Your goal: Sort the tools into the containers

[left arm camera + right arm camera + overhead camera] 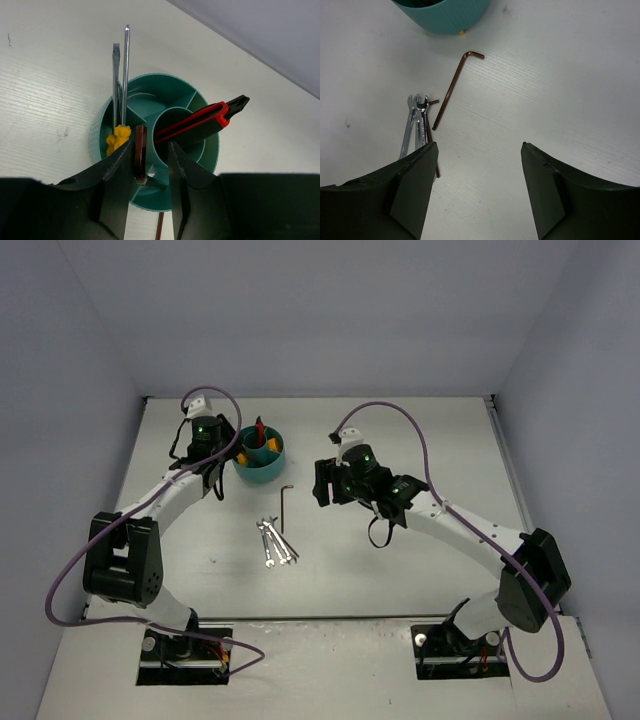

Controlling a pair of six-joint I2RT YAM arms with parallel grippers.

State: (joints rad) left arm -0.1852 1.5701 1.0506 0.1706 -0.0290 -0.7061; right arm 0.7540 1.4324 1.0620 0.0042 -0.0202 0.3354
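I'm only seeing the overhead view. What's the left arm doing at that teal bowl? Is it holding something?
Observer: Its wrist camera shows a thin dark hex key standing upright inside the left pincer, over the bowl. The jaws are parted wider than the key.
Operator: What's already in the bowl?
Observer: Two yellow-handled screwdrivers share one compartment, tips up. A red-and-black tool leans out of the middle.
Operator: And the other arm?
Observer: The right pincer is open and empty, with the wrenches lying just ahead of it.
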